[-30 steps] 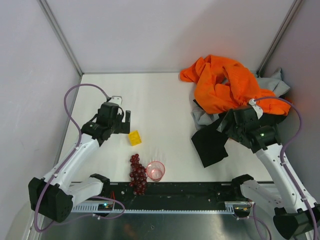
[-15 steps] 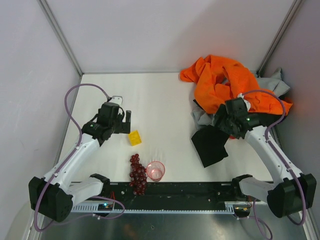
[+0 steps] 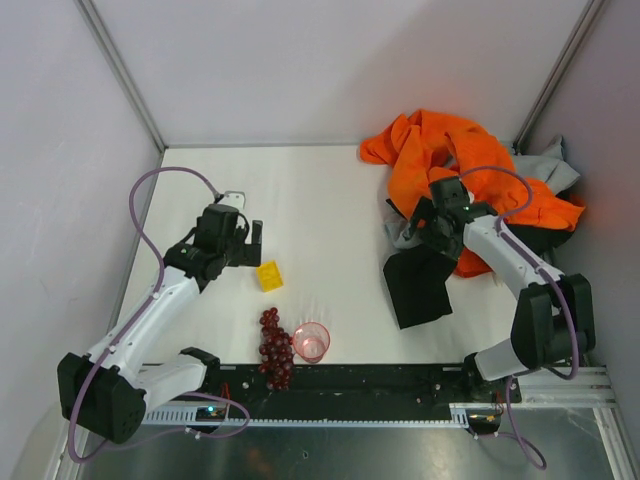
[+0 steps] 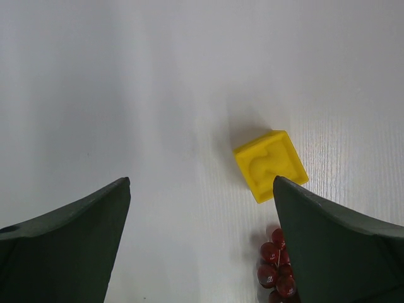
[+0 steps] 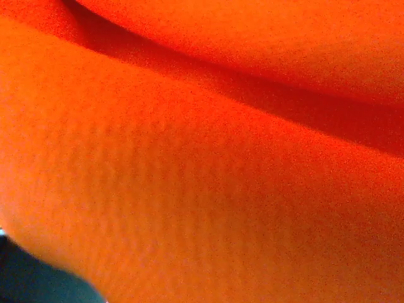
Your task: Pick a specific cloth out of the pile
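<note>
The pile lies at the back right: a large bright orange garment, a black garment and a light grey one. My right gripper is pressed into the pile's left edge, where orange, grey and black meet. Its fingers are partly hidden. The right wrist view shows mostly orange fabric up close. A small orange-red patch shows just below my right forearm; I cannot tell whether it is the cloth. My left gripper is open and empty above the table, its tips apart beside a yellow block.
A yellow block sits near my left gripper and shows in the left wrist view. A bunch of red grapes and a pink cup stand near the front edge. Walls close the left, back and right.
My right arm has swung left and away from the front, from the black garment's right side into the pile's left edge. The black garment shifted a little. The left arm has not moved.
</note>
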You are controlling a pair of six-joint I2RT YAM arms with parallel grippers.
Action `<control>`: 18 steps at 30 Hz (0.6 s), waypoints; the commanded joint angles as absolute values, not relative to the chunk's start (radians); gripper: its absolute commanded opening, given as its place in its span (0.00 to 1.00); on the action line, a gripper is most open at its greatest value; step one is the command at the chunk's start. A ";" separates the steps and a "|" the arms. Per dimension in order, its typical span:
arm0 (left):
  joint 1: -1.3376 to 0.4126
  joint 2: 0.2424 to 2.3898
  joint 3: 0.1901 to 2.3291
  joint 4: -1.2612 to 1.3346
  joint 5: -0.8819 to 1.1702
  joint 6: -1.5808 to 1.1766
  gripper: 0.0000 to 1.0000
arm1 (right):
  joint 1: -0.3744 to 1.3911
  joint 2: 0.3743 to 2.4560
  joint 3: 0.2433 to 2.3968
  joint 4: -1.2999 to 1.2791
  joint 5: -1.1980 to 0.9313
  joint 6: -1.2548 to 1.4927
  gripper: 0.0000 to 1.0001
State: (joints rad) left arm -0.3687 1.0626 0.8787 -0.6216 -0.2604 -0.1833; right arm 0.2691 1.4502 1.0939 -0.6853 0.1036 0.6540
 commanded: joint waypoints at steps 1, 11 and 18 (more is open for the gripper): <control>-0.376 1.066 0.873 -0.598 -0.287 -0.190 1.00 | 0.308 1.507 1.182 -0.635 0.098 0.643 0.99; -0.376 1.073 0.875 -0.595 -0.284 -0.187 1.00 | 0.371 1.751 1.331 -0.723 0.221 0.611 0.95; -0.377 1.080 0.874 -0.593 -0.279 -0.186 1.00 | 0.364 1.829 1.336 -0.735 0.238 0.589 0.58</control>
